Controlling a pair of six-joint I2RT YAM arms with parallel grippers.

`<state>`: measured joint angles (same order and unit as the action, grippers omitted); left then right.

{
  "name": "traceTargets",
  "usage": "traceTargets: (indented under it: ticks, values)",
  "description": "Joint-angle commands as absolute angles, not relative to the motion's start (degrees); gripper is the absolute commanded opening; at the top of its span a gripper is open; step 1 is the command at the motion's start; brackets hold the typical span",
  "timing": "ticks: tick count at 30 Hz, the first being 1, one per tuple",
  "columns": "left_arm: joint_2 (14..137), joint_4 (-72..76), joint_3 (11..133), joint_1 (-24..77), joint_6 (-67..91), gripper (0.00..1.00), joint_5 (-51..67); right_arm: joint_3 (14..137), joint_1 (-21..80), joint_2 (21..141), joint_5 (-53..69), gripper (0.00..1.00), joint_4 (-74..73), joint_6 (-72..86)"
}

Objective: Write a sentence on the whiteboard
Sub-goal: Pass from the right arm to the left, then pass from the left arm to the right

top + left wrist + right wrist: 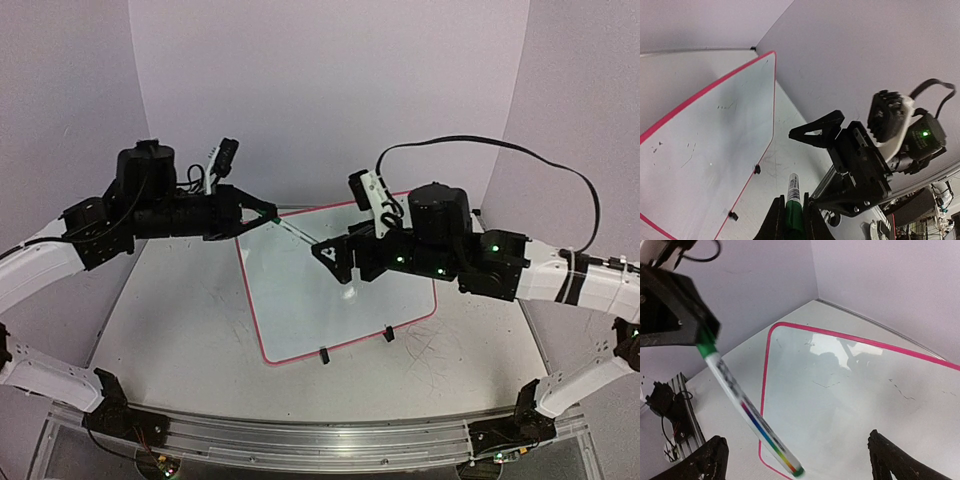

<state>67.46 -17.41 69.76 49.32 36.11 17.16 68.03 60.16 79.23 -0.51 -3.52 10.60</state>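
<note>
Directly beneath the gaping right pincer [335,262], the pink-rimmed whiteboard [300,310].

High rear downward overview; two close wrist views from opposite sides, the whiteboard [300,310] common to all three.

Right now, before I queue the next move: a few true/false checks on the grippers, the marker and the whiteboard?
1. The left gripper is shut on the marker. True.
2. The right gripper is clamped on the marker too. False: its jaws stand wide open, and the marker's far end lies between them ungripped.
3. A green sentence is written on the whiteboard. False: only faint grey marks show on it.
4. Two black clips sit on the whiteboard's edge nearest the arm bases. True.
</note>
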Motion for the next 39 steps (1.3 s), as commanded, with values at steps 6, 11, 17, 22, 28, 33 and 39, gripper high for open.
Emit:
traceTargets:
  ticks: [6,11,17,22,28,33,39]
  values:
    - [62.2,7.7,64.3,49.5,40.9,0.00,18.6,62.2,60.2,65.1,-8.0,0.98,4.9,21.5]
    - [62.4,11.3,63.2,49.5,42.6,0.00,19.1,62.6,60.2,64.4,-4.8,0.98,5.2,24.2]
    - [63.0,16.9,61.9,49.5,45.3,0.00,21.6,64.8,59.9,69.0,5.7,0.98,12.3,28.6]
    - [63.3,17.9,62.3,49.5,46.2,0.00,23.6,62.6,53.2,71.4,21.5,0.85,25.1,39.7]
    - [64.3,19.0,62.2,49.5,48.1,0.00,23.7,61.9,52.6,74.7,30.6,0.76,38.4,45.6]
    - [64.8,20.8,61.5,49.5,49.4,0.00,24.0,65.3,52.6,79.5,33.8,0.54,41.4,48.0]
    - [64.6,21.8,60.7,49.5,50.4,0.00,24.3,66.2,52.6,81.0,34.0,0.31,44.3,49.1]
